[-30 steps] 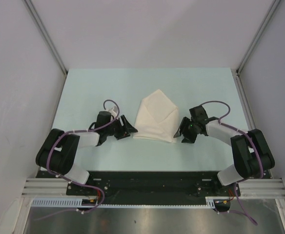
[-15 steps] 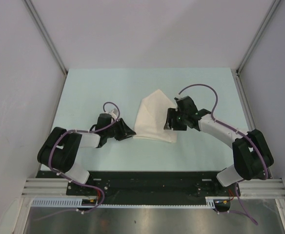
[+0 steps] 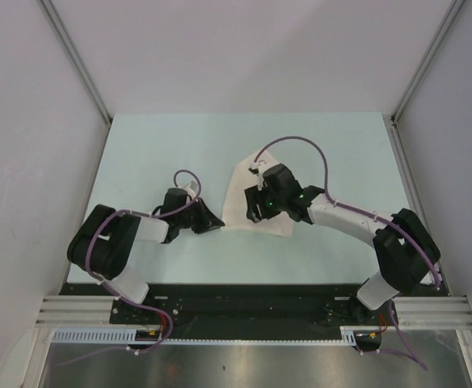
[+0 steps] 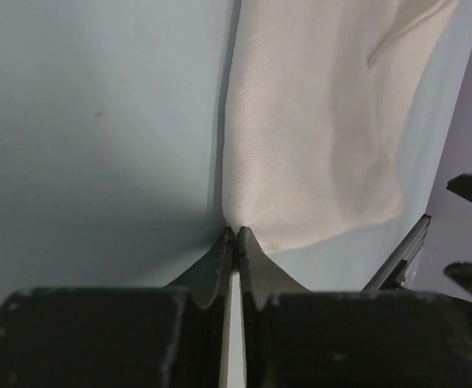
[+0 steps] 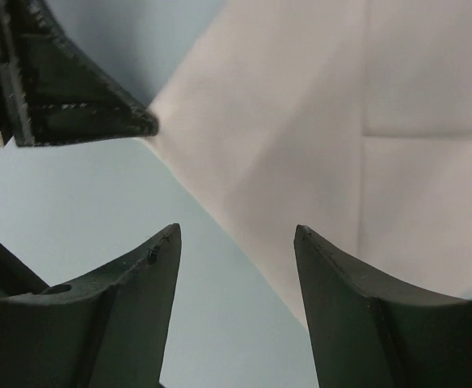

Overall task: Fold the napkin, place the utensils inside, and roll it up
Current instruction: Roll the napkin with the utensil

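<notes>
Top external view first: shows the napkin (image 3: pixel 234 194) folded into a pointed packet near the middle of the bench (image 3: pixel 155 145), point aimed away from the arm bases, broad edge toward them. Puts the left tool (image 4: pixel 234 234) low at the packet's near-left corner and the right tool (image 5: pixel 238 229) over the packet's middle, hiding a good part of the cloth.

Left wrist view next: closed tight, tips meeting exactly at the cloth corner, so very likely nipping that corner. Reads as an anchor, holding 1 corner fixed against sliding or unfolding during work by the other arm.

Right wrist view last: wide open, 2 fingers (image 5: pixel 139 291) spread apart with nothing between them, looking down on the slanted left edge of the packet and a layered fold line beyond. Hovers above the cloth rather than touching it, as far as can be judged. Sits close to the pinned corner, probably in order to take that same edge and begin turning it over.

No sign of the knife in any of the 3 views; possibly tucked under the folded layers, possibly not, cannot tell.

Looks like late folding or the very start of rolling. Calls next for a grip on thin cloth alone, without dragging the whole packet off its anchor
</notes>
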Tool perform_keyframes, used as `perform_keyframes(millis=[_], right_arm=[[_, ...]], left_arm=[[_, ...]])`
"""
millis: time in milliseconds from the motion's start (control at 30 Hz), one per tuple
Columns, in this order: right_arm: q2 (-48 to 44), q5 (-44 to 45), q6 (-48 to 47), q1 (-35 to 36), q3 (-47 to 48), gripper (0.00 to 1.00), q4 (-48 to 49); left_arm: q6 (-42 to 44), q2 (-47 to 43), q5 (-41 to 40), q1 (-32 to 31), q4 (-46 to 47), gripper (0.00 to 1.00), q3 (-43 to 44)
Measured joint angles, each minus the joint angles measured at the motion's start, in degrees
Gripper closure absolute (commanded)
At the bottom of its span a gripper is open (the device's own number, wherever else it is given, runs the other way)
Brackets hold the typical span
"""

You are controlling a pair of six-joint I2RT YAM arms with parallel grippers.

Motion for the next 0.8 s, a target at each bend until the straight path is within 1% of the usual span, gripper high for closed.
perform_keyframes(millis=[33, 167, 300, 567, 700, 800], right_arm=[[0.63, 0.70, -1.66, 1.88, 0.09, 0.35, 0.96], [4.17, 4.46, -7.67, 8.09, 1.18, 0.36, 5.05], [8.55, 8.37, -11.85, 12.24, 2.49, 0.35, 8.57], [15.82, 20.61, -19.34, 21.07, 3.76, 0.34, 14.69], [18.64, 27.10, -21.64, 24.02, 4.61, 0.34, 16.90], [20.70, 32.30, -22.97, 24.83, 5.29, 0.35, 18.67]], left_arm=[[-0.07, 0.07, 0.02, -0.02, -0.55, 1.00, 0.28], [0.02, 0.11, 0.33, -0.11, -2.93, 1.00, 2.08], [0.04, -0.07, 0.61, -0.11, -4.90, 1.00, 3.69], [-0.07, -0.94, 1.68, 0.09, -6.25, 1.00, 4.52], [-0.07, -1.49, 1.81, 0.24, -6.91, 1.00, 4.52], [-0.04, -1.84, 1.99, 0.37, -7.10, 1.00, 4.52]])
